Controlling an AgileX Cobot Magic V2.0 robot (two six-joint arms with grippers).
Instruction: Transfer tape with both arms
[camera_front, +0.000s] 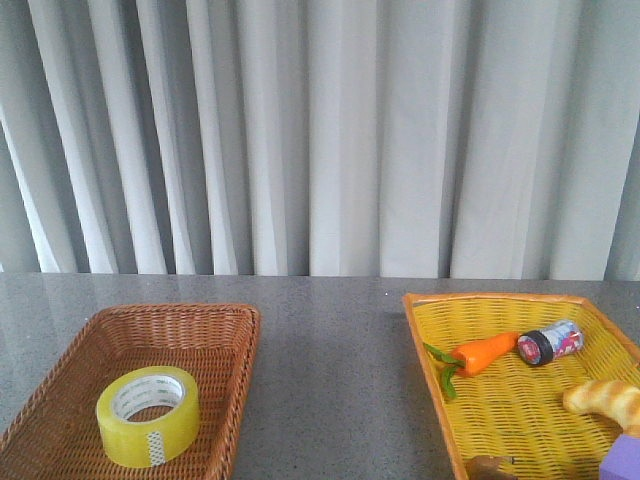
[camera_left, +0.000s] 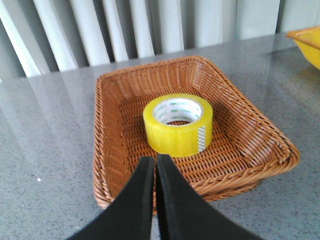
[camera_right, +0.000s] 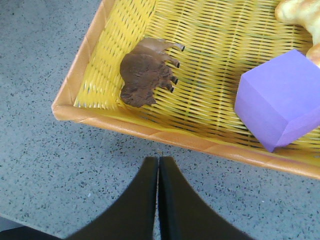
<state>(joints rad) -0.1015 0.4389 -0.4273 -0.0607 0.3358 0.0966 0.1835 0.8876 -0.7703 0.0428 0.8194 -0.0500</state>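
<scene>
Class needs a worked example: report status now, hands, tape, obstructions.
Left hand shut, empty, short of the brown basket. Right hand shut, empty, outside the yellow basket. Tape flat in the brown basket, untouched. Nothing blocking it.

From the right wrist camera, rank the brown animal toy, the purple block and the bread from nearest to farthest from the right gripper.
1. Brown animal toy, in the yellow basket's near corner, closest to the shut right gripper.
2. Purple block, farther along the same edge.
3. Bread, deepest in the basket, beyond the block.
</scene>
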